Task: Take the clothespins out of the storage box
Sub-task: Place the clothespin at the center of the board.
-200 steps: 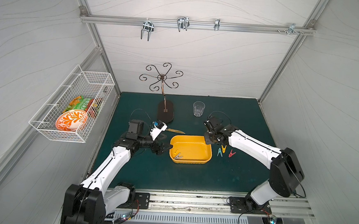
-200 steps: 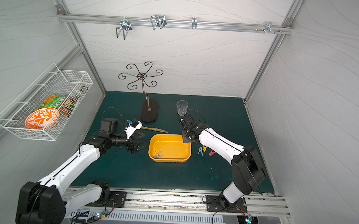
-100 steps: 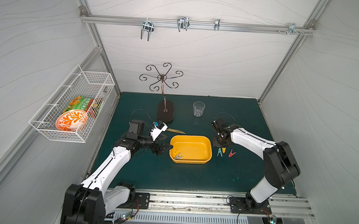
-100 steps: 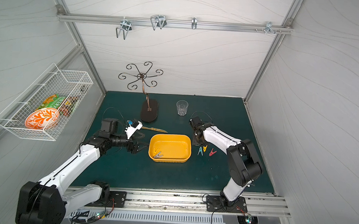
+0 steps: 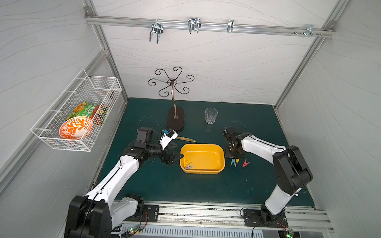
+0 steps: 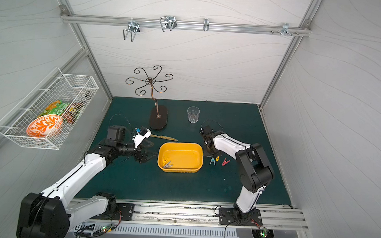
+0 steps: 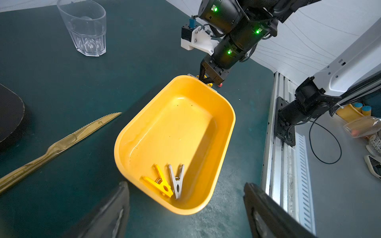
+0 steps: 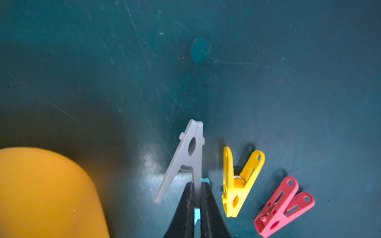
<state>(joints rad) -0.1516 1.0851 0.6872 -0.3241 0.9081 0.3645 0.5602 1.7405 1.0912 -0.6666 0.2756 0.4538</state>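
The yellow-orange storage box (image 5: pixel 205 155) (image 6: pixel 183 153) (image 7: pixel 175 127) sits mid-mat. A yellow clothespin (image 7: pixel 159 183) and a grey one (image 7: pixel 176 181) lie in its left corner. To the box's right, teal (image 5: pixel 233 162), yellow (image 8: pixel 239 183) and red (image 8: pixel 282 208) clothespins lie on the mat. My right gripper (image 8: pixel 196 184) (image 5: pixel 231 155) is low over the mat there, shut on one leg of another grey clothespin (image 8: pixel 188 156), partly over the teal one. My left gripper (image 7: pixel 185 187) (image 5: pixel 173 158) hovers open just left of the box, holding nothing.
A clear glass (image 5: pixel 210 115) and a hook stand on a dark oval base (image 5: pixel 175 121) stand behind the box. A gold knife (image 5: pixel 186 139) lies by the box's far left edge. A white wire basket (image 5: pixel 76 114) hangs on the left wall.
My right arm has swung from over the box's right end to the mat beside it and come down next to the loose clothespins. The left arm has stayed put.
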